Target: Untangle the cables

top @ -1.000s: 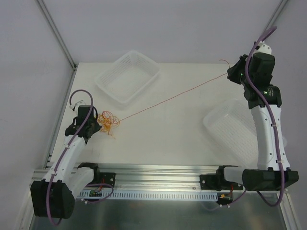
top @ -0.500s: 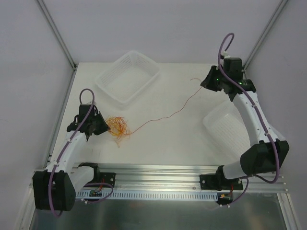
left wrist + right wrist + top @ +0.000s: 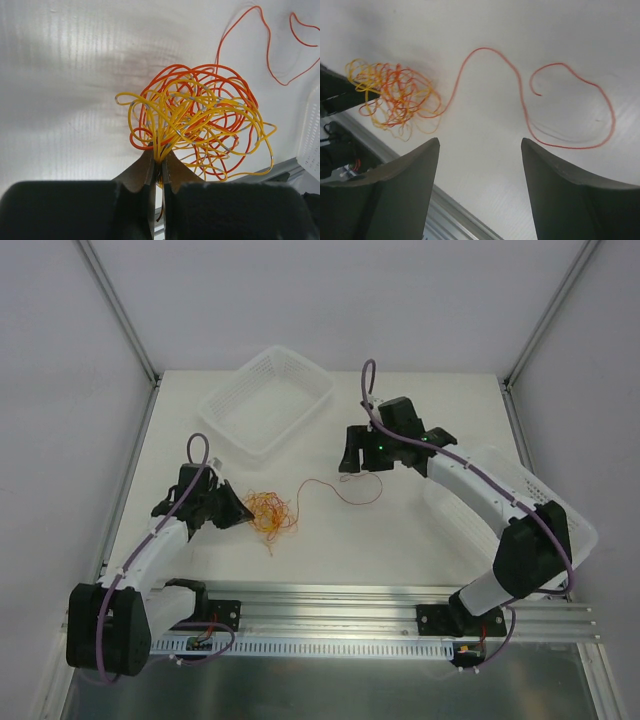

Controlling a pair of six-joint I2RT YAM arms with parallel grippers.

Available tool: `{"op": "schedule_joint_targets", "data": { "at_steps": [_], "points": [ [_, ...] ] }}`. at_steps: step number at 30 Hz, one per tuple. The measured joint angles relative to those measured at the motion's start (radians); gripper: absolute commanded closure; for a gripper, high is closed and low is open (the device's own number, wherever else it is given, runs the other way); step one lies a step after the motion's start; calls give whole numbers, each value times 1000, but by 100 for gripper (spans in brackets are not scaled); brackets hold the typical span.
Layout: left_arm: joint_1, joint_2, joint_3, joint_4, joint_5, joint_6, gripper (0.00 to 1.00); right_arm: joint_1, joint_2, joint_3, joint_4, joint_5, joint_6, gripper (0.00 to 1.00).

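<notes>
Yellow and orange-red cables [image 3: 195, 117] in a tangle; one loose strand [image 3: 522, 107] orange-red; desk [image 3: 400, 530] plain white; basket [image 3: 265, 400] translucent white, gridded.

L arm [image 3: 145, 550] & R arm [image 3: 478, 483]: white link shells, black joints/bases, thick purple cable [image 3: 363, 380] along each. Green LED [image 3: 381, 448] on R wrist. Fingers [image 3: 405, 195] dark grey, wedge-shaped.

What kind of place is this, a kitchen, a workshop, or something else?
Probably a robotics lab test cell: a left arm and a right arm bolted to a metal rail at a white table, aluminium posts framing plain walls, and a practice tangle of thin cables.
</notes>
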Motion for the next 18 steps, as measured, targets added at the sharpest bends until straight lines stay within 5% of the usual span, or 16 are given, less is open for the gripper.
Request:
{"op": "schedule_joint_targets", "data": {
  "at_steps": [18],
  "points": [
    [-220, 129, 56, 58, -21, -71, 100, 262, 150, 60, 201, -193, -37, 46]
  ]
}}
